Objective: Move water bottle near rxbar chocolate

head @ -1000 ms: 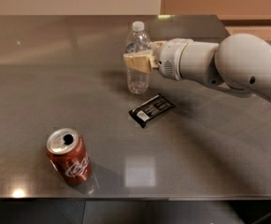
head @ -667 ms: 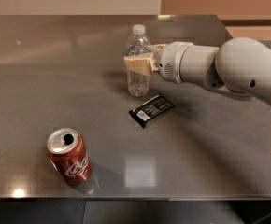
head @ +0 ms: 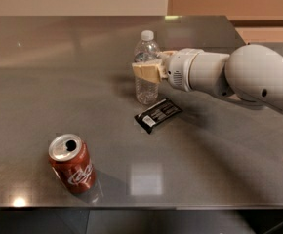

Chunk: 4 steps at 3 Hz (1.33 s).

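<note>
The water bottle (head: 146,84) is clear with a white cap and stands upright on the steel table (head: 58,82), just behind the rxbar chocolate (head: 158,114), a flat black wrapper with white print lying at a slant. My gripper (head: 146,71) comes in from the right on a white arm (head: 229,74). Its tan fingers (head: 142,72) are opening around the middle of the bottle and hide the label band.
A red soda can (head: 71,164) stands open-topped near the table's front left. The table's front edge (head: 131,206) runs along the bottom. A wall and an orange panel are behind the table.
The gripper and the bottle have shifted very slightly to the right and a little toward the black wrapper. The can and the wrapper have not moved.
</note>
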{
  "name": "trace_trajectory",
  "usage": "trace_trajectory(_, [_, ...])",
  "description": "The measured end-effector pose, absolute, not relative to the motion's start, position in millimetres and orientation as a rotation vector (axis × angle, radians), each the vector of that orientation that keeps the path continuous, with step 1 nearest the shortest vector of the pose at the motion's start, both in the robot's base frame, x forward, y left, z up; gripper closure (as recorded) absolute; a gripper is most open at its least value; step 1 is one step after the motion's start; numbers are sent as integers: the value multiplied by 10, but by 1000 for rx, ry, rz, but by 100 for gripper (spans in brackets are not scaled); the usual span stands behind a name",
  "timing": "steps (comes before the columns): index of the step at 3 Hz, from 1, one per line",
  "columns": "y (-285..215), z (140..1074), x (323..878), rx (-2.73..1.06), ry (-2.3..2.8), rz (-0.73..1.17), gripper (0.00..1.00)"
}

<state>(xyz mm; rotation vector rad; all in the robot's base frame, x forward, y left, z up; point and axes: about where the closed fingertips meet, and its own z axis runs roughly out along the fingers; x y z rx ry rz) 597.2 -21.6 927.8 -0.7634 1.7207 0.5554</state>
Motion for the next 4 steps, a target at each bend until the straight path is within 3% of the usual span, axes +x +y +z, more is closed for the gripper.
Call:
trace_trajectory(2, [-220,9260,5956,-755,1726,555,12])
trace_trajectory(3, [-201,9266,5951,-758,1724,556,0])
trace_trajectory(4, [-200,9266,5950,-758,1724,556,0])
